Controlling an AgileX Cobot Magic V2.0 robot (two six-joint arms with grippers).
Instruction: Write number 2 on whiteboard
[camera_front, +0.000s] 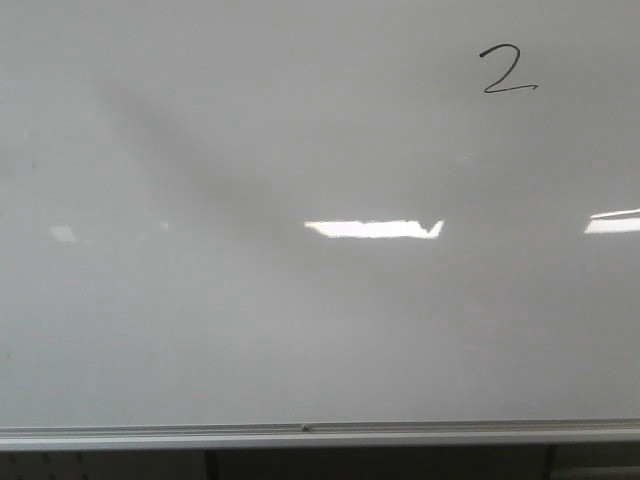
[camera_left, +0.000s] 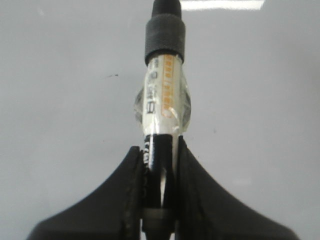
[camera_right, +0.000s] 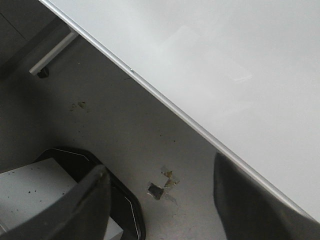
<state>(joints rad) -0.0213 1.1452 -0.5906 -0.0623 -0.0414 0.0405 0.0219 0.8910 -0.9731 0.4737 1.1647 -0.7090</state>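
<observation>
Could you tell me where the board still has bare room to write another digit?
Most of the whiteboard is bare: everything left of the number 2 and all the way down to the bottom rail. Only the upper right corner is taken. The left gripper holds the marker; the right gripper is open and empty.

Office or classroom: wall-sized whiteboard (camera_front: 300, 330).

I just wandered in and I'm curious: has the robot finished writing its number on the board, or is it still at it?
The writing looks done: a black number 2 stands in the upper right of the whiteboard. The left gripper is shut on a marker; the right gripper is open and empty. Nothing visible seems left, except perhaps putting the marker away.
</observation>
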